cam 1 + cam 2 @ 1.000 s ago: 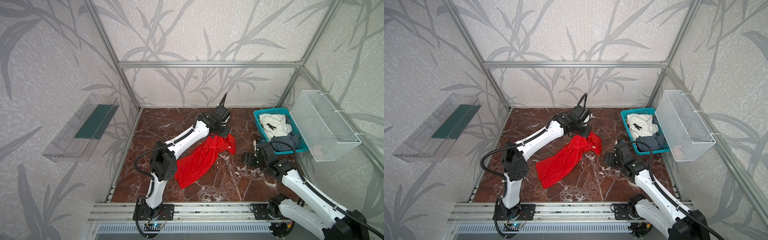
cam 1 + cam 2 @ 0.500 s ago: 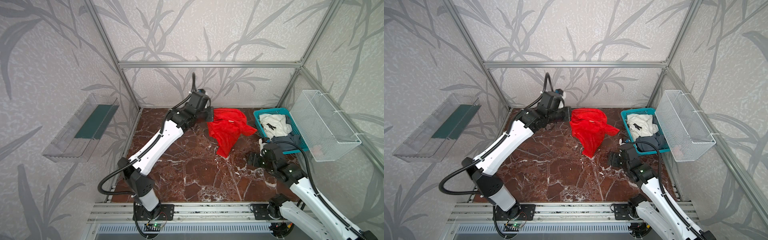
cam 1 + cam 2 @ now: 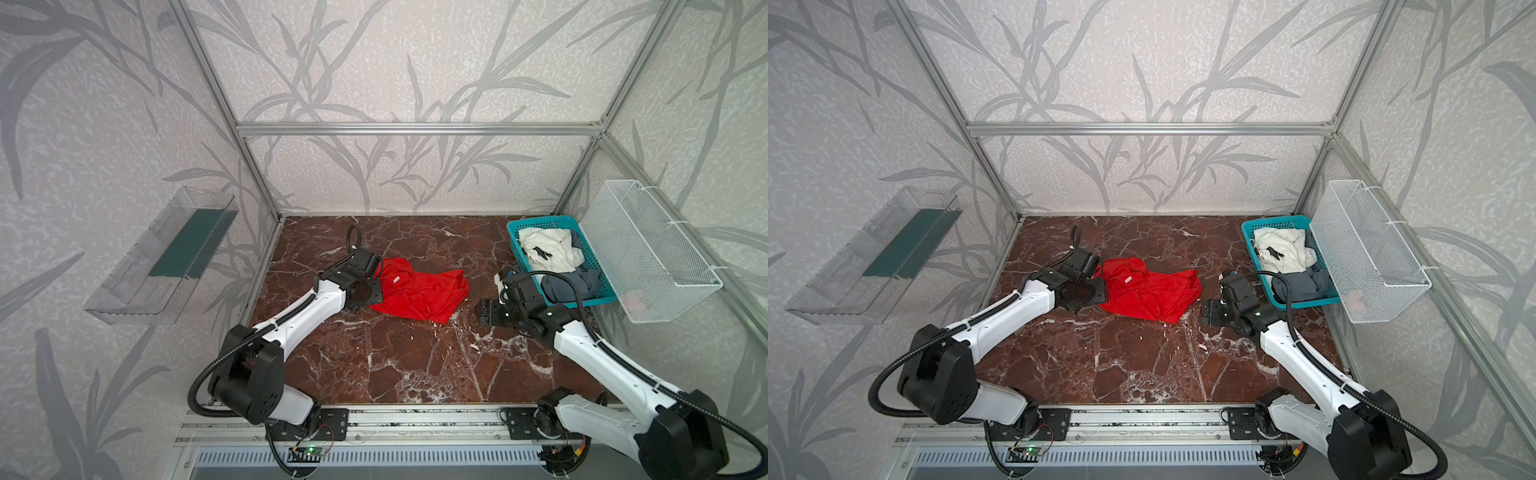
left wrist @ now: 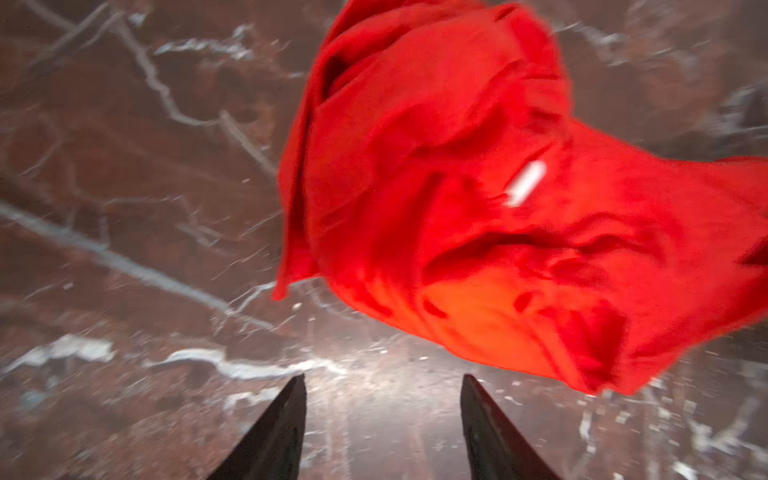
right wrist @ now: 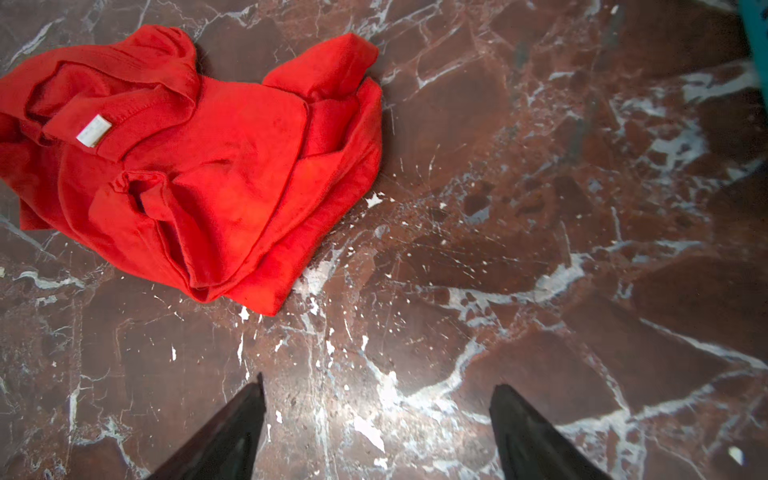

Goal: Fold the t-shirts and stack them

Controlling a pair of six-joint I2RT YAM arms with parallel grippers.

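Red tee (image 3: 419, 291) lies crumpled mid-desk (image 3: 395, 365), unfolded. The white tee (image 3: 544, 249) and grey-blue tee (image 3: 559, 289) sit heaped in the teal basket (image 3: 513, 243). Left claw (image 4: 383, 378) and right claw (image 5: 378, 382) are both spread and empty, flanking the red one. I'd say the job has barely begun.

A crumpled tee (image 3: 419, 291) lies near the middle of the table (image 3: 395, 365). The left gripper (image 4: 383, 378) is just beside it on the left. The right gripper (image 5: 378, 380) is near it on the right. Behind that gripper, a basket (image 3: 512, 237) sits in the far right corner. In the basket, a second tee (image 3: 544, 249) lies behind a third tee (image 3: 569, 286).
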